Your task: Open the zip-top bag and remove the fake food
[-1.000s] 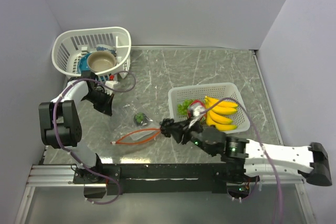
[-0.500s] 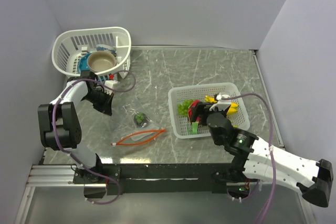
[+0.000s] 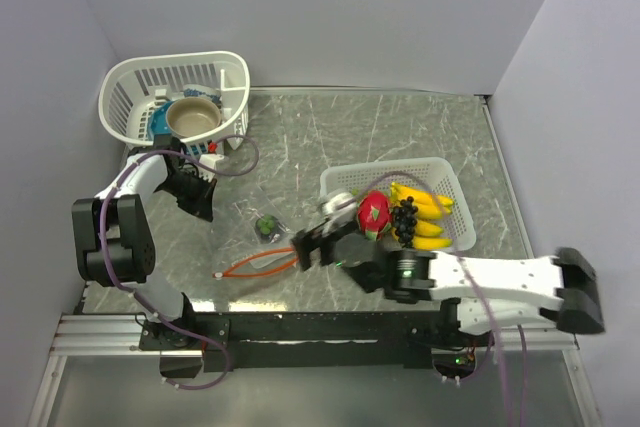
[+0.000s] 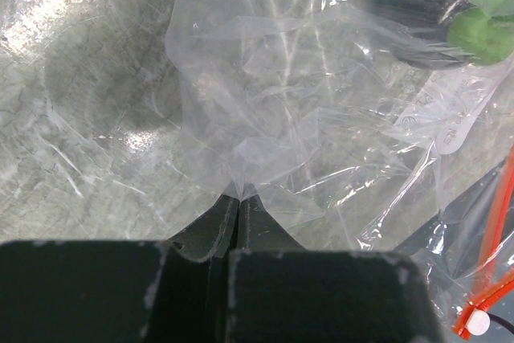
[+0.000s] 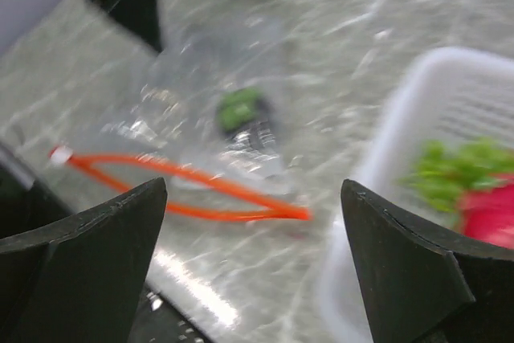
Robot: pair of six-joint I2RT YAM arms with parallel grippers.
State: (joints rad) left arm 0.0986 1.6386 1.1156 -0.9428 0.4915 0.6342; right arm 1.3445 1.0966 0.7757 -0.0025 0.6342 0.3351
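The zip-top bag [image 3: 250, 242] lies on the table [image 3: 400, 127], left of the basket [image 3: 400, 166] holding fake food [image 3: 432, 215].

Your zip-top bag [image 3: 248, 237] lies limp and crumpled on the table [image 3: 400, 127], left of the white basket [image 3: 436, 173]. Its clear film is wrinkled, and its orange-red zip strip [image 3: 262, 263] is parted into a long, narrow loop along the near edge. Under the film you can see one small green piece [image 3: 266, 226], dark on one side. In the basket sit the yellow banana bunch [image 3: 428, 215], the pink-red dragon fruit [image 3: 375, 211], a dark bumpy cluster [image 3: 404, 219] between them, and a green leafy piece [image 5: 451, 173].
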